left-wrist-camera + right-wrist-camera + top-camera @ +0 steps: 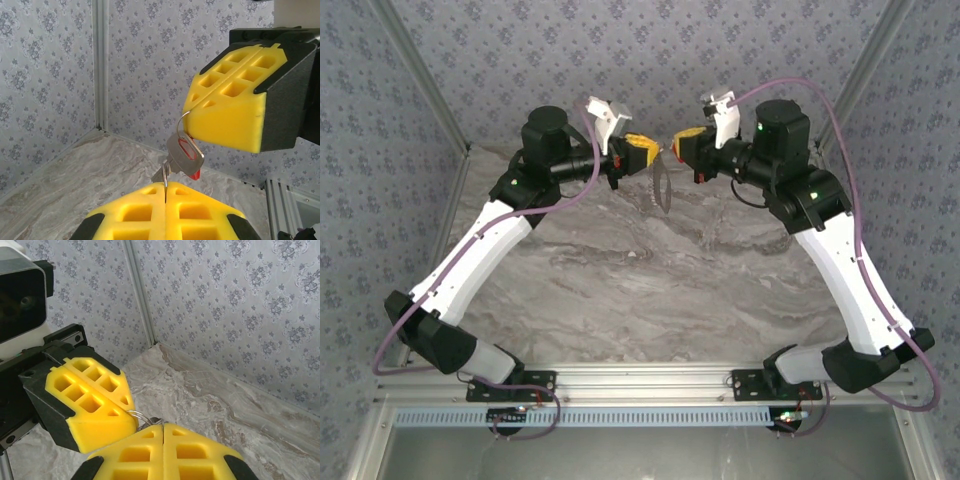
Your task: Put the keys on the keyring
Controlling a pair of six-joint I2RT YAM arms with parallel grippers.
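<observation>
The marble table (640, 290) runs back to wallpapered walls (650, 50). The left arm (480, 250) and right arm (840, 260) bend in over its far end. From overhead the left gripper (642, 152) sits nose to nose with the right gripper (682, 143), and what lies between them is too small to make out. A grey oval patch (661, 186) shows just on the near side of the left gripper. I cannot tell what it is.

The left wrist camera shows the detail. The left gripper (165, 187) is clamped, its yellow pads (135, 212) together on a thin wire ring. The key sits above the seam, with red showing in and under its silver head. Just above, the right gripper (194, 107) is also squeezed tight, pinching the thin wire keyring (178, 125). The keyring curves down to the key's head; I cannot tell whether it passes through.

From the right wrist camera, the right gripper (164, 429) has the left gripper (131, 407) beside it. A short arc of keyring (136, 414) shows between them.
</observation>
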